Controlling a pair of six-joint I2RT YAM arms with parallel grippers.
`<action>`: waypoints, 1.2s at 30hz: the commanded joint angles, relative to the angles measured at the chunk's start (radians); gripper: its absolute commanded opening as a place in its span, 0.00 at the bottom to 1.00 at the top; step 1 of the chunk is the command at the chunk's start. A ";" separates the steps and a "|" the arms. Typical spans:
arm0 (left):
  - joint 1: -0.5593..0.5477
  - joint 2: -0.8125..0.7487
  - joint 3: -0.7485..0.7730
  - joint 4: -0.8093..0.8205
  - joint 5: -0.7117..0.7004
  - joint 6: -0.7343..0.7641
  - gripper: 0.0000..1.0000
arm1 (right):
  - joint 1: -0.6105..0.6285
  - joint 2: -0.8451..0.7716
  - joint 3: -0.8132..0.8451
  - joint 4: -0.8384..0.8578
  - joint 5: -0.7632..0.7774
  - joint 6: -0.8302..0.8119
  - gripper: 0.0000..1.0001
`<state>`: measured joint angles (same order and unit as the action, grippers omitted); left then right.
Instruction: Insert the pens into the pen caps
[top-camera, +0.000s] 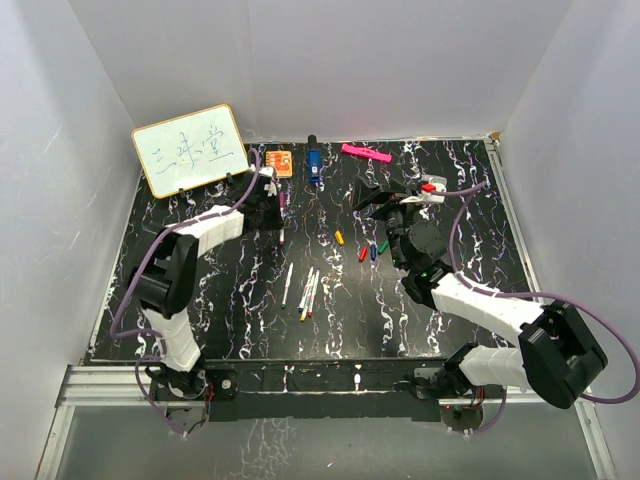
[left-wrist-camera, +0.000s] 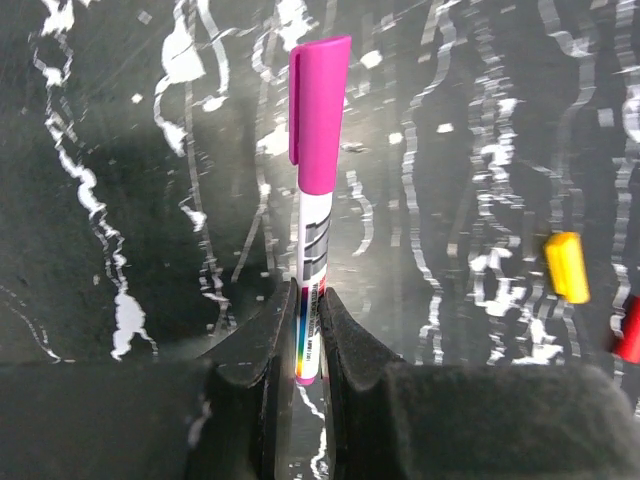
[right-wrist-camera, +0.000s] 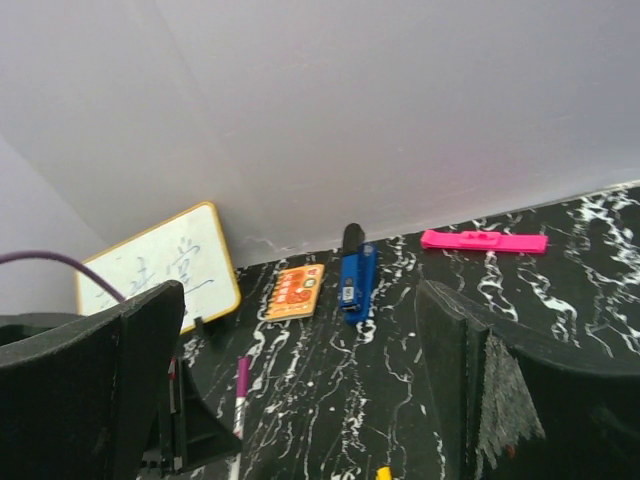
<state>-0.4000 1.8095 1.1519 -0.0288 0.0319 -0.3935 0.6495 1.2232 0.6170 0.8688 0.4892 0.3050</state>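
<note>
- Your left hand (left-wrist-camera: 308, 312) is pinched narrow on the tail of the white-barrelled marker pen (left-wrist-camera: 310, 240). The magenta plastic cap (left-wrist-camera: 320, 110) sits on the pen's other end. Your right hand (right-wrist-camera: 297, 340) is spread wide, holding nothing.
- In the top view that pen sits at 9 o'clock of the loose caps and 12 o'clock of the loose white pens (top-camera: 288, 285).
- My read: the cap looks fully on, with no tip showing. I can't tell whether it has clicked home.
- If in doubt, push the cap straight along the barrel. You grip far from the cap, so any side load will likely swing the pen in the pads.
- Next targets: yellow stubby cap (left-wrist-camera: 567, 266), red cap (top-camera: 363, 253), blue cap (top-camera: 374, 252) and green cap (top-camera: 383, 245). They lie close together, so come in from above.
- Open room: the black marbled tabletop (top-camera: 230, 320) is bare at 6 o'clock of the caps, toward the near edge. That's a good place to park the capped pen.
- The 12 o'clock edge is crowded with a small whiteboard (top-camera: 190, 150), orange square card (top-camera: 281, 163), chunky blue object (top-camera: 314, 163) and pink bar (top-camera: 366, 153). Keep out of there.
- At 3 o'clock a metal rail (top-camera: 510, 220) runs beside the right arm, so swing inward.
</note>
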 joint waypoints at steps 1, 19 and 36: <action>0.021 0.060 0.069 -0.134 0.014 0.012 0.00 | -0.003 -0.021 0.042 -0.053 0.115 -0.005 0.98; 0.029 0.172 0.144 -0.176 -0.034 -0.007 0.28 | -0.003 0.044 0.038 -0.085 0.070 -0.004 0.98; 0.026 -0.088 0.051 -0.196 -0.050 0.032 0.47 | -0.067 0.064 0.074 -0.217 0.060 0.099 0.97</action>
<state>-0.3748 1.8805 1.2617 -0.1875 -0.0242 -0.3862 0.6258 1.2716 0.6300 0.7101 0.5652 0.3397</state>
